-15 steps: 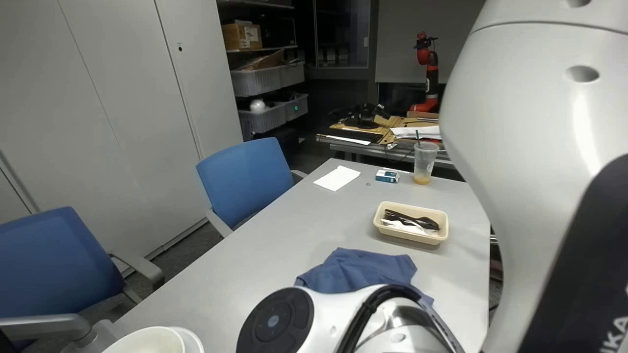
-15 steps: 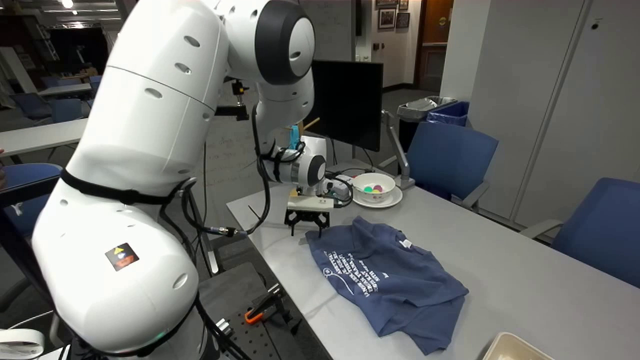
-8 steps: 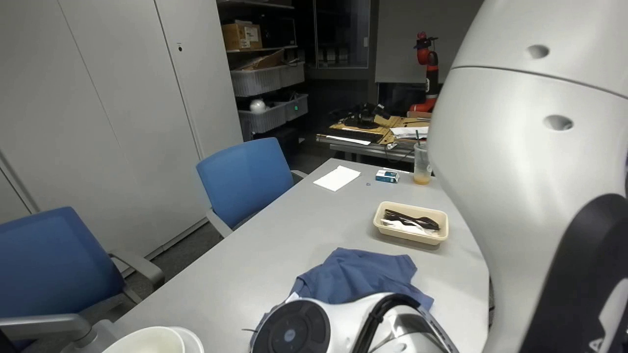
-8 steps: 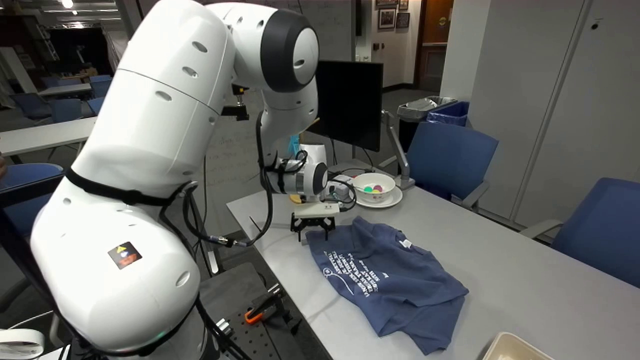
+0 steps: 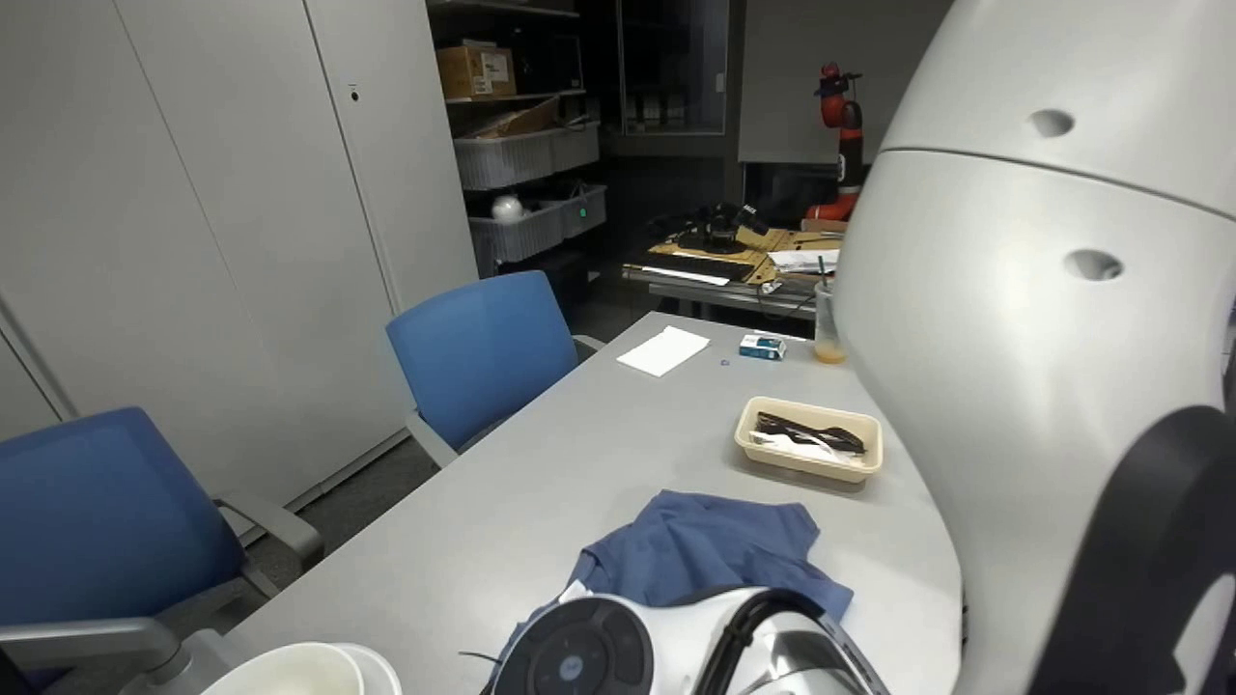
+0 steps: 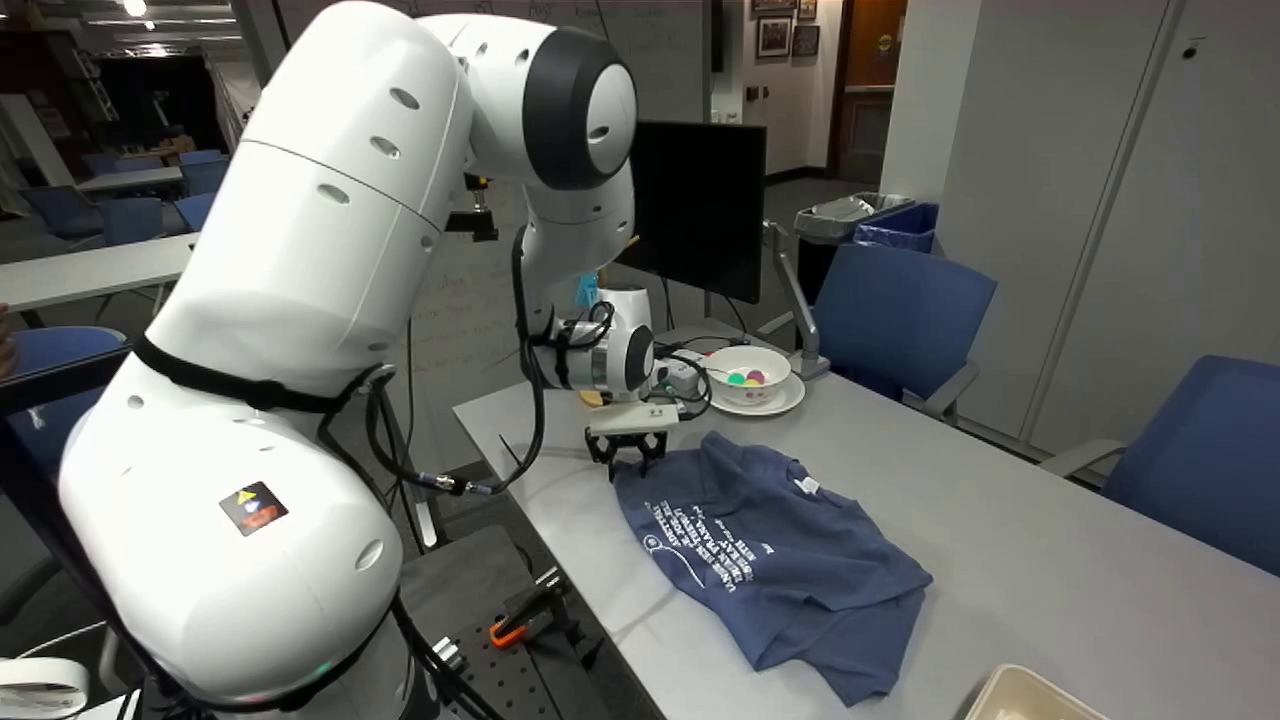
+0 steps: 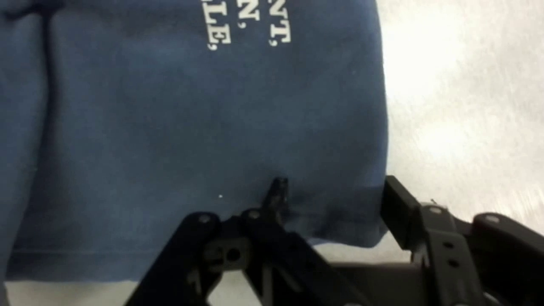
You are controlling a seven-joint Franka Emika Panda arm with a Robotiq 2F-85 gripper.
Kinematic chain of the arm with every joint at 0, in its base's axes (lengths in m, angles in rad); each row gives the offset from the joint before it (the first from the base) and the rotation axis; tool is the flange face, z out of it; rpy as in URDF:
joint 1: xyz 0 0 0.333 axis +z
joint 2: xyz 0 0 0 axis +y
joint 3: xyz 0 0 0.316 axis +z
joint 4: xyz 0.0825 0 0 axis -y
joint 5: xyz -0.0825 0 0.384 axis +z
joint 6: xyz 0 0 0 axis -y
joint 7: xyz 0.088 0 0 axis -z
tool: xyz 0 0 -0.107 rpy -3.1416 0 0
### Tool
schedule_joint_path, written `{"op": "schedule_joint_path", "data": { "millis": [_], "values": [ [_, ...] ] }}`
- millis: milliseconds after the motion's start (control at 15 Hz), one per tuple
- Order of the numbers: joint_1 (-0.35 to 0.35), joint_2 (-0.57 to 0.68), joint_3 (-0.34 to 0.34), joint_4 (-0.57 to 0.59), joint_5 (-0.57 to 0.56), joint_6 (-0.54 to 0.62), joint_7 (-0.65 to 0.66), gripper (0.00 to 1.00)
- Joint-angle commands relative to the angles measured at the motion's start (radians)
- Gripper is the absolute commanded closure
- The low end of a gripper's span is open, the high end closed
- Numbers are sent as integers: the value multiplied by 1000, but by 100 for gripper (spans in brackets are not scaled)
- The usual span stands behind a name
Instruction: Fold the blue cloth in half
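Observation:
The blue cloth, a navy T-shirt with white print and a small white tag, lies rumpled on the table in both exterior views (image 5: 715, 541) (image 6: 780, 570). Its corner fills much of the wrist view (image 7: 191, 127). My gripper (image 6: 628, 474) points down at the cloth's corner near the table's edge. In the wrist view the fingers of my gripper (image 7: 333, 187) stand apart, partly closed. The left finger is over the cloth and the right finger is at its side edge, with the cloth's corner lying between them, slightly wrinkled. In an exterior view the fingers are out of frame.
A bowl with coloured balls (image 6: 748, 373) sits on a white plate beside the gripper, near a monitor (image 6: 695, 210). A beige tray (image 5: 809, 463) with dark items stands beyond the cloth. A cup (image 5: 828, 338), small box (image 5: 763, 347) and white paper (image 5: 663, 350) lie farther along. Blue chairs (image 6: 900, 310) line one side.
My gripper has come down to the cloth's corner and its fingers have drawn closer together. The cloth has shifted slightly toward the far end where the bowl stands.

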Motion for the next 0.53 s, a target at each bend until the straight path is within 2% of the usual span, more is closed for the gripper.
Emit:
{"op": "schedule_joint_path", "data": {
  "millis": [0,267,467],
  "values": [
    [-2,14,-11,5,-7,25,7,73],
    [-16,-3,-2,-3,6,32,10,100],
    [-10,-46,-10,-17,5,43,35,99]
  ]
}}
